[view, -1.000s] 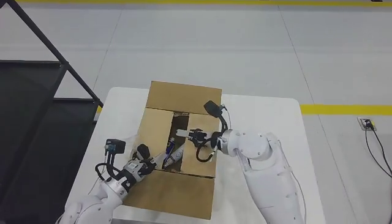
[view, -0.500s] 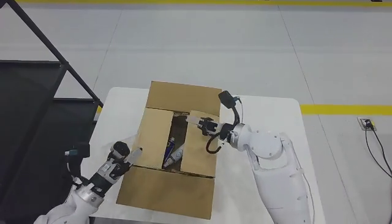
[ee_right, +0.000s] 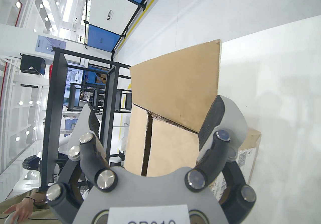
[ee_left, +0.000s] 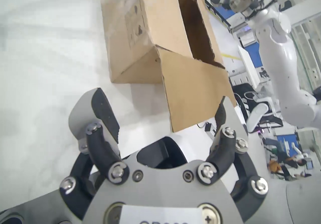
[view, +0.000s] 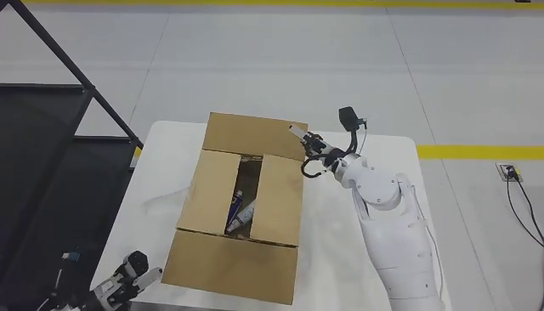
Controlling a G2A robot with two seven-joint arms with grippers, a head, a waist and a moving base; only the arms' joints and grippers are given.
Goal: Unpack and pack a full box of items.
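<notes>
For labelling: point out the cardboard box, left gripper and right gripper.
cardboard box [view: 234, 267], top view, on its near flap
left gripper [ee_left: 160, 104], left wrist view, midway between its open fingertips
right gripper [ee_right: 153, 107], right wrist view, midway between its open fingertips

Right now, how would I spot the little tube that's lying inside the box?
Start at the white table, then the brown cardboard box standing on it with its outer flaps folded out. Look down the dark gap between the two inner flaps: the tube lies there, a pale, slim shape against brown card and shadow.
</notes>
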